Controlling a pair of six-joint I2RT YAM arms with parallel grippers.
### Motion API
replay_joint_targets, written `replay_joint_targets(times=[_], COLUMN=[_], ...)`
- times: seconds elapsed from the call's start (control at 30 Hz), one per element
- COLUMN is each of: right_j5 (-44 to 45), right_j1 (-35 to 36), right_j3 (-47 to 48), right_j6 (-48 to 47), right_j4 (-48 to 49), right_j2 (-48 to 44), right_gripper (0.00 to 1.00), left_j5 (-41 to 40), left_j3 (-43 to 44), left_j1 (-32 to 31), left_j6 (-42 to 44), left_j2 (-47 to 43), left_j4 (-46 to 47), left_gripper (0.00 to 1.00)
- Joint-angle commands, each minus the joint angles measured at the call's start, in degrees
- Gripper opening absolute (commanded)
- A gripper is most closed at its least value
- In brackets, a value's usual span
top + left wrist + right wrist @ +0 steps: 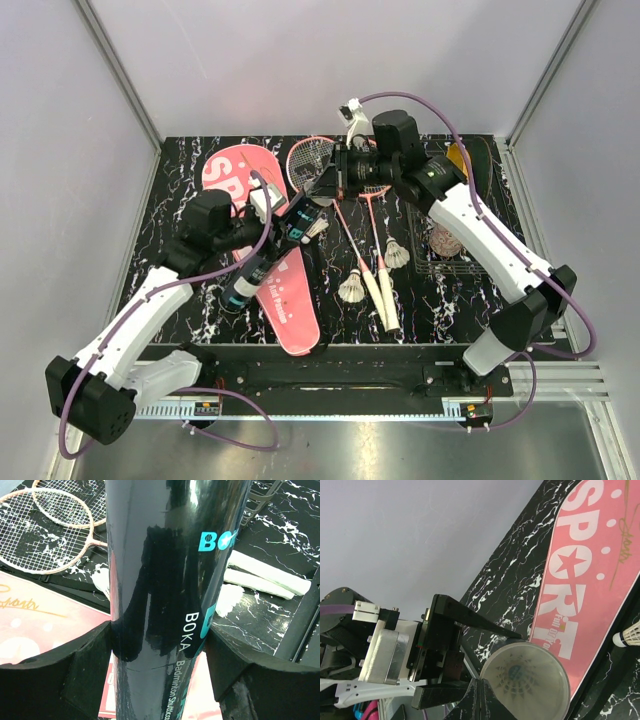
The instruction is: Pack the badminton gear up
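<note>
My left gripper (272,240) (160,630) is shut on the black tube (262,262) (170,580) and holds it slanted above the pink "SPORT" cover (285,300) (585,575). A white shuttlecock (315,228) (520,672) sits in the tube's mouth (525,680). My right gripper (320,197) (480,700) is shut and empty, its tips at the rim of that mouth. Two pink-framed rackets (345,215) (45,535) lie crossed mid-table, their white handles (385,295) (265,577) pointing toward me. Two more shuttlecocks (352,288) (397,253) lie beside the handles.
A yellow oval disc (458,158) lies at the back right. A small pinkish cup (445,240) stands under the right forearm, inside a dark wire basket (445,268). Grey walls enclose the black marbled table (180,170) on three sides.
</note>
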Motion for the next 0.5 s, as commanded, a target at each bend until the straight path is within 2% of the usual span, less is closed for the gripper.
replay_joint_targets(times=[0.0,0.2,0.47], right_j5=[4.8,8.7,1.4], right_j1=[1.0,-0.8,-5.4], right_j3=[-3.8,-9.0,-15.6], right_j6=[5.5,11.5,18.9], right_j4=[4.2,9.7,16.3], right_j2=[-6.3,-13.7,-16.4], right_gripper=[0.0,0.0,0.0], left_j5=[-2.2,-4.3,-4.1], left_j3=[-0.2,-1.1,-1.2], left_j1=[-0.8,-1.1,-1.3], left_j6=[-0.3,1.5,2.2], left_j2=[0.2,-0.4,-0.8], left_j4=[4.4,3.5,3.1], left_gripper=[0.0,0.0,0.0])
